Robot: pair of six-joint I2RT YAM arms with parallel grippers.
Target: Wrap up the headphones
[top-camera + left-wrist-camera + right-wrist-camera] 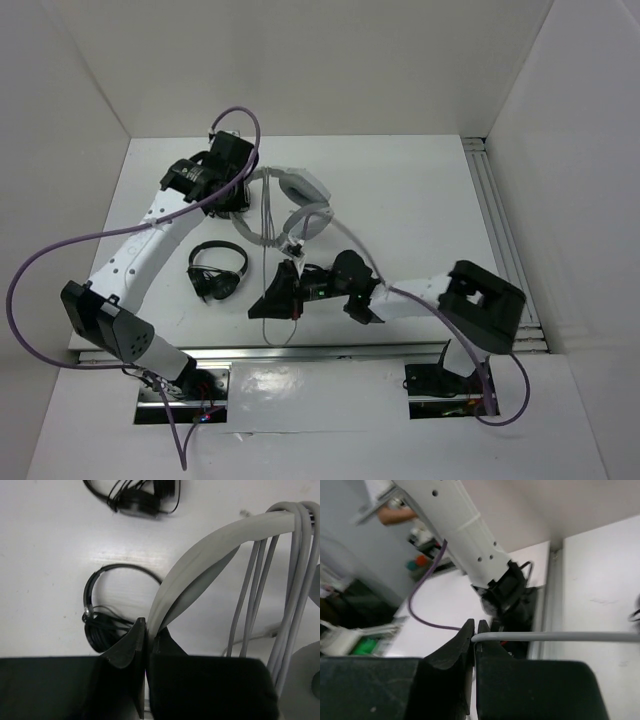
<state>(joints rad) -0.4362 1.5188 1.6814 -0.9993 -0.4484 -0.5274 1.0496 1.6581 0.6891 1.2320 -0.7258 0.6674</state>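
A: On the desk (pixel 420 200), why are the headphones (pixel 302 186) held at the far middle?

B: The left tool (pixel 146 630) clamps their headband (pixel 200 555), steadying them, I'd say. Nearer, the right tool (pixel 475 630) pinches the cable (pixel 560 636) taut, probably to wind it around the band.

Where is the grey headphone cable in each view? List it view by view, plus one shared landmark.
Top external: the cable runs from the headphones, centre frame, down past the right gripper.
Left wrist: cable strands hang over the headband, right side.
Right wrist: cable pinched between the fingers, running to the right edge.
Shared landmark: the left gripper, shut on the headband.
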